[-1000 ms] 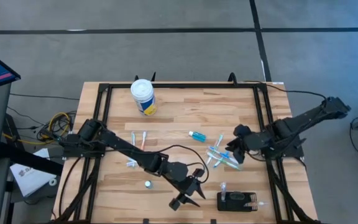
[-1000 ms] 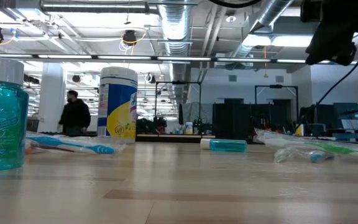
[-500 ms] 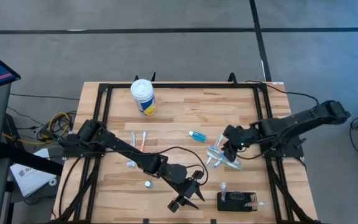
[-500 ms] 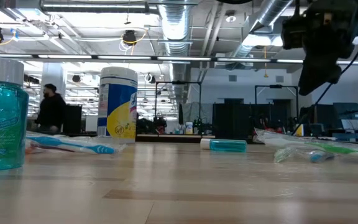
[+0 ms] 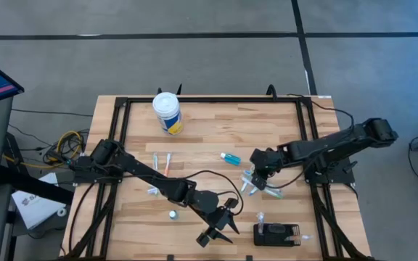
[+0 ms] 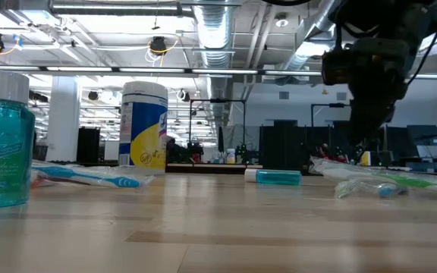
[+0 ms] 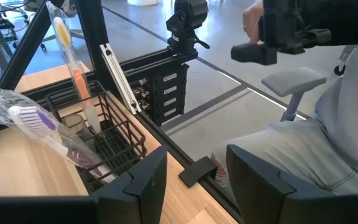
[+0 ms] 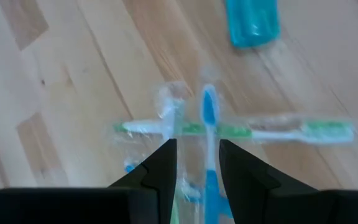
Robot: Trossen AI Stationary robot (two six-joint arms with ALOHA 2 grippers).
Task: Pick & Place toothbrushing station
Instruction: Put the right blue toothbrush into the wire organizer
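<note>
At the table's front edge lies the small black wire basket, with wrapped toothbrushes already in it. The right gripper, fingers partly spread and empty, has swung inward over clear-wrapped toothbrushes, probably to grasp one; the left gripper waits spread.

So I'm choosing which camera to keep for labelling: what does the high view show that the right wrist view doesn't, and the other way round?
Only the high view shows the black wire basket near the table's front edge, the white-lidded tub, the left hand and both whole arms. Only the right wrist view shows the right hand's two fingers open, poised over a blue-headed brush. Both show the wrapped toothbrushes and the small teal tube on the wooden table.
</note>
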